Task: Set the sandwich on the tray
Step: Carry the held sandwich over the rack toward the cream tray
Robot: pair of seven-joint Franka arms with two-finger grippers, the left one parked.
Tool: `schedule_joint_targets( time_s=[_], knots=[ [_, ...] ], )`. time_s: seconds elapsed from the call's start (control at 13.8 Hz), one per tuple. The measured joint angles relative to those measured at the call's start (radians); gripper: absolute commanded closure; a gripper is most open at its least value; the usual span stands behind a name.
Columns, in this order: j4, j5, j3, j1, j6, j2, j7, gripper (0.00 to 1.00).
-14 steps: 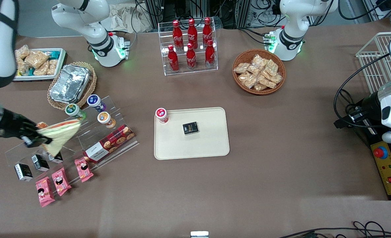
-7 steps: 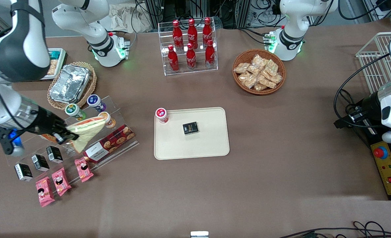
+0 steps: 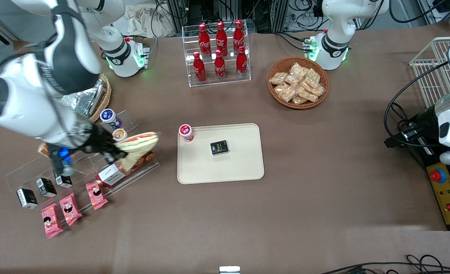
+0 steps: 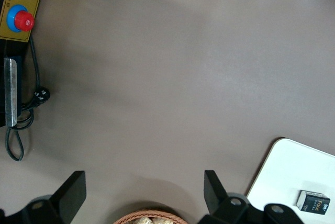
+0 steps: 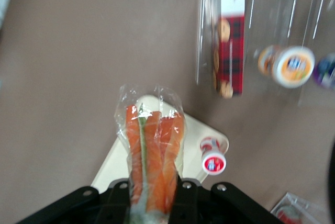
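My right gripper point(image 3: 115, 153) is shut on the clear-wrapped triangular sandwich point(image 3: 138, 146) and holds it in the air above the clear acrylic snack stand point(image 3: 76, 167), toward the working arm's end of the table. In the right wrist view the sandwich point(image 5: 152, 150) stands clamped between the black fingers point(image 5: 184, 195), its orange and green layers facing the camera. The cream-beige tray point(image 3: 232, 169) lies at the table's middle and shows in the right wrist view point(image 5: 112, 166). On the tray are a red-capped cup point(image 3: 186, 132) and a small black box point(image 3: 219, 147).
A red cookie box point(image 3: 124, 169), yogurt cups point(image 3: 110, 117), small black boxes point(image 3: 27, 198) and pink packets point(image 3: 70, 208) sit on and by the stand. A cola bottle rack point(image 3: 219, 49) and a wicker basket of snacks point(image 3: 298, 82) stand farther from the camera.
My right gripper has carried the sandwich over the snack stand toward the tray, from the stand's outer end to near the cookie box. The things on the tray have not moved.
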Motion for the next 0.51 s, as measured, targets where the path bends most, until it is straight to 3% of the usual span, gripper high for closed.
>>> schedule_joint_targets(
  time_s=[0.22,0.51],
  knots=[
    [-0.003,0.0,0.001,0.101,0.05,0.072,0.123,0.79],
    [-0.01,0.038,0.001,0.153,0.078,0.18,0.181,0.79]
  ],
)
